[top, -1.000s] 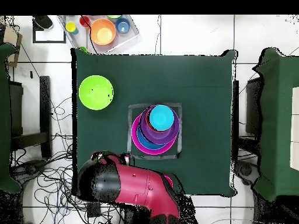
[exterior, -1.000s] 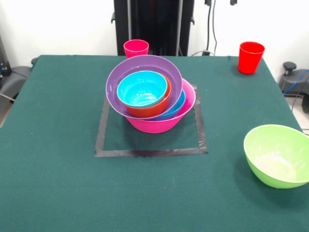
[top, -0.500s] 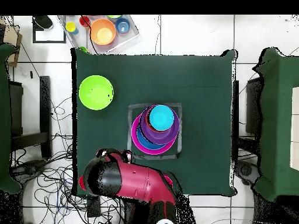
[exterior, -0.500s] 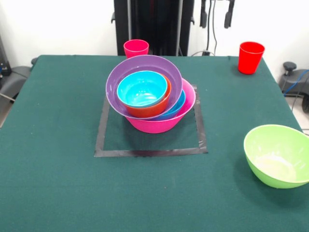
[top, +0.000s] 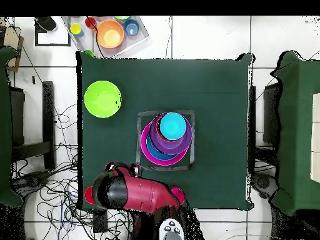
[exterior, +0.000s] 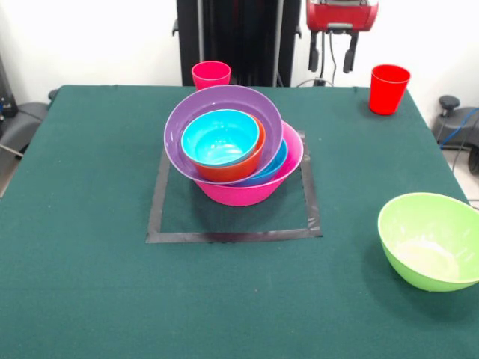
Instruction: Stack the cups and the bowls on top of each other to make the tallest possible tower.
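The tower stands in the taped square: a big pink bowl at the base, a blue bowl in it, then a tilted purple bowl, an orange bowl and a light blue bowl. From above the tower shows the same pile. A pink-red cup stands at the far edge. A red cup stands at the far right corner. The lime green bowl sits apart at the right. My gripper hangs open and empty above the far edge, between the two cups.
A square of black tape marks the green table around the tower. Beyond the table, a clear tray holds an orange bowl and small coloured pieces. The red arm covers the table's bottom left edge in the overhead view.
The gripper has come down into the front view at the top, left of the red cup. The arm has barely moved in the overhead view. Bowls and cups have not moved.
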Robot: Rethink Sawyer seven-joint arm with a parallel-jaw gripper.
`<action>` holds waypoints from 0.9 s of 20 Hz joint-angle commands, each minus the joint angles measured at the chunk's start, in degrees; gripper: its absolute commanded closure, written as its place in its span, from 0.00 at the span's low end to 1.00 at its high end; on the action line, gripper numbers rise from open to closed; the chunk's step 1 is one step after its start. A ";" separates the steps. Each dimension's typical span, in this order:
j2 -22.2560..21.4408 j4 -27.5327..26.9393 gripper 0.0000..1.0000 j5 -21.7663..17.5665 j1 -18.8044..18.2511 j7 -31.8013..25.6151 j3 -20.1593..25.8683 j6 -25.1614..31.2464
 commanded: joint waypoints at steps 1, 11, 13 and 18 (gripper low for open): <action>3.71 4.79 0.00 3.31 4.41 15.94 5.81 -3.31; -6.33 7.50 0.00 4.89 11.16 22.14 3.12 7.47; -6.73 8.70 0.00 4.64 11.24 22.97 3.72 6.42; -5.71 12.06 0.00 2.47 9.21 23.45 5.83 0.79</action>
